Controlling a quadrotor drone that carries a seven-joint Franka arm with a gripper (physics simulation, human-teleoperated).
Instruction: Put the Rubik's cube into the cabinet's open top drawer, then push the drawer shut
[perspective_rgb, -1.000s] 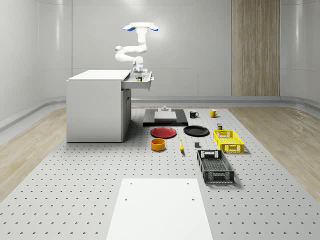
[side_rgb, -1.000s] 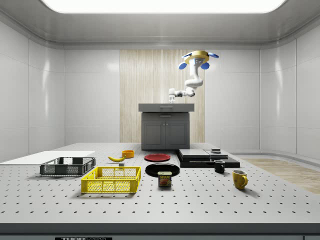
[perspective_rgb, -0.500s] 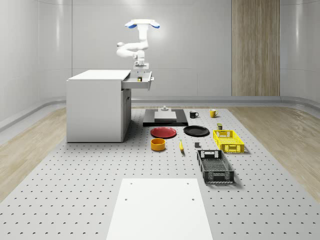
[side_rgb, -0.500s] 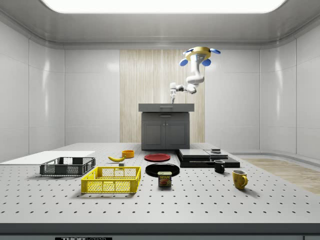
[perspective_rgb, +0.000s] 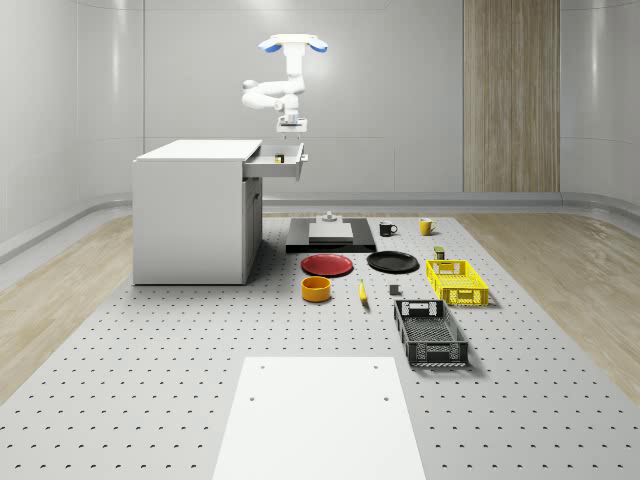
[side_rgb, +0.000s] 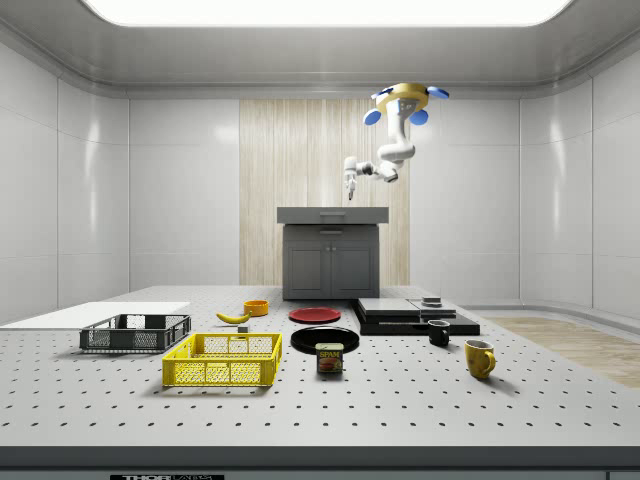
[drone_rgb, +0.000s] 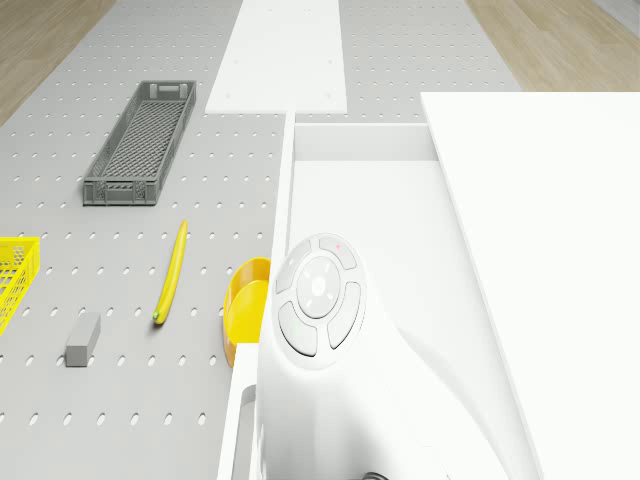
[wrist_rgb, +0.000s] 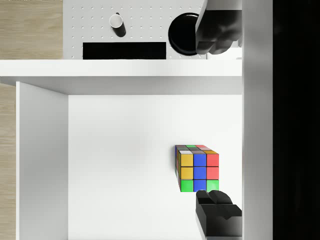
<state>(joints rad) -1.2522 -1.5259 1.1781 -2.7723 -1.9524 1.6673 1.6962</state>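
Rubik's cube (wrist_rgb: 197, 169) sits near the open drawer's (wrist_rgb: 125, 165) wall, jaws spread above.

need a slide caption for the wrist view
Rubik's cube lying in the open top drawer, released, gripper open above it.

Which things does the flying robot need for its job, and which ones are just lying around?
For the job:
- multicoloured Rubik's cube, lying inside the drawer
- white open top drawer of the white cabinet
- gripper, above the drawer, jaws open

Just lying about:
- yellow banana
- round red plate
- yellow plastic basket
- dark grey mesh crate
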